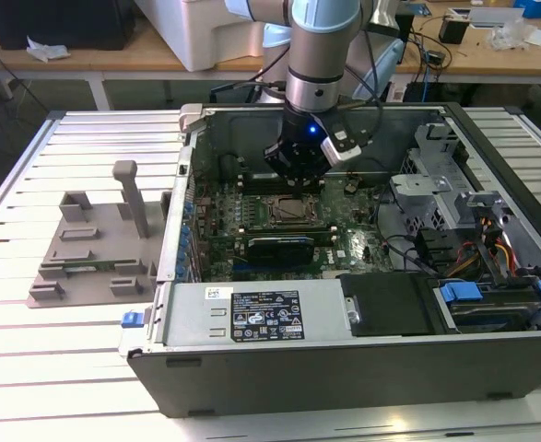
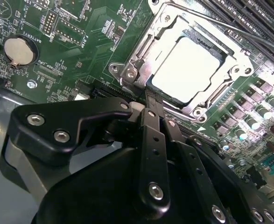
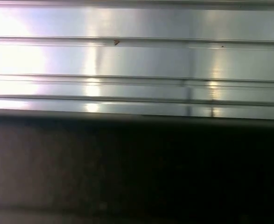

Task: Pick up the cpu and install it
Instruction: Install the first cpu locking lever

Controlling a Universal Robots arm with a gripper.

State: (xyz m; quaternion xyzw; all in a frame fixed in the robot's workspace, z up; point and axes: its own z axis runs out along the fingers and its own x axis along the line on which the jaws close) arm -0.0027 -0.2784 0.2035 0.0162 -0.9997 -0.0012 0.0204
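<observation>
Cpu (image 2: 186,70) sits flat in the socket frame (image 2: 132,70) just beyond my gripper (image 2: 151,100), whose jaws look closed together and empty, having nothing left to carry.

The cpu (image 2: 186,70) lies flat in the socket frame (image 2: 141,60) on the green board (image 2: 94,32); the black pincer (image 2: 148,105) sits just beside it.

Glossy metal cpu (image 2: 186,70); matt black gripper (image 2: 151,105).

an open computer case (image 1: 362,364) is lying on a slatted table (image 1: 49,368), beside what looks like a grey fixture (image 1: 95,244).
</observation>
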